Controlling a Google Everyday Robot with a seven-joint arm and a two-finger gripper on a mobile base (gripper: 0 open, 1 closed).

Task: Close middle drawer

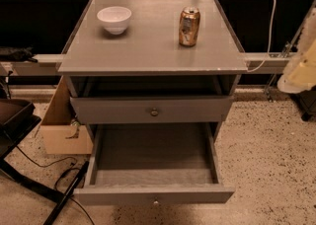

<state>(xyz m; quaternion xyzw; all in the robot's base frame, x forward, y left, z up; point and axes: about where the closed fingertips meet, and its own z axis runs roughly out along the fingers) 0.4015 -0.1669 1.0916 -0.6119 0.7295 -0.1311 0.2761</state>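
Note:
The middle drawer (153, 193) is pulled far out toward me. Its low grey front lies at the bottom of the view, with a tiny pale knob (156, 202) at its centre. Its wood-grain inside (153, 150) is empty. Above it, the taller-fronted grey drawer (151, 110) with a bronze knob (154, 112) stands slightly out from the cabinet. The lowest drawer is hidden under the open one. My gripper is partly in view.
A white bowl (114, 19) and a gold can (189, 26) stand on the cabinet top (148, 46). A cardboard box (61, 128) sits at the cabinet's left. A black frame (17, 120), a dark bar (66, 197) and cables lie on the floor at left. My pale gripper shows at right.

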